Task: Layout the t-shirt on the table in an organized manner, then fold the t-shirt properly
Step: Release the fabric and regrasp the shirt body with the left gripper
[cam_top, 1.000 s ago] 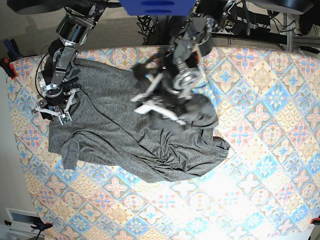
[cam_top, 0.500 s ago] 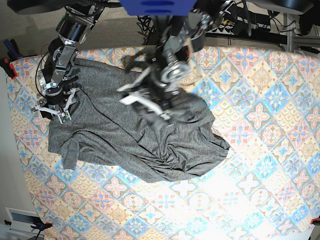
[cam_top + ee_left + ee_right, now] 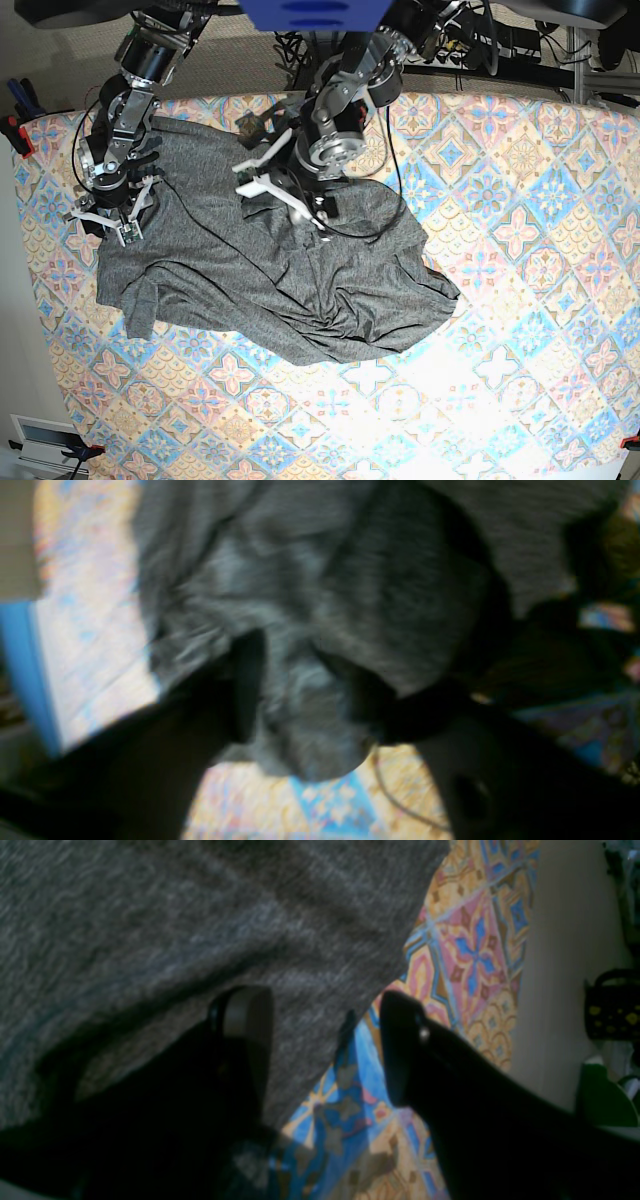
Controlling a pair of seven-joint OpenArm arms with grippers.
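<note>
The dark-grey t-shirt (image 3: 260, 280) lies crumpled across the left and middle of the table (image 3: 520, 250), bunched in folds toward its right end. My left gripper (image 3: 272, 188) hovers over the shirt's upper middle with its jaws spread. In the blurred left wrist view, the left gripper (image 3: 302, 705) has a soft bulge of t-shirt (image 3: 350, 580) between its parted fingers. My right gripper (image 3: 108, 222) is open at the shirt's left edge. In the right wrist view, the right gripper (image 3: 325, 1040) straddles that hem: one finger over the t-shirt (image 3: 150, 915), the other over the table (image 3: 470, 950).
Cables and equipment crowd the far side behind the table (image 3: 470, 45). Red clamps (image 3: 15, 135) grip the table's left edge, and a white box (image 3: 45, 440) sits off its near-left corner. Patterned cloth lies bare to the right and front.
My left arm shifted toward the right arm and back over the shirt, and its jaws went from shut on a bunch of cloth to spread apart. The right arm stayed put.
</note>
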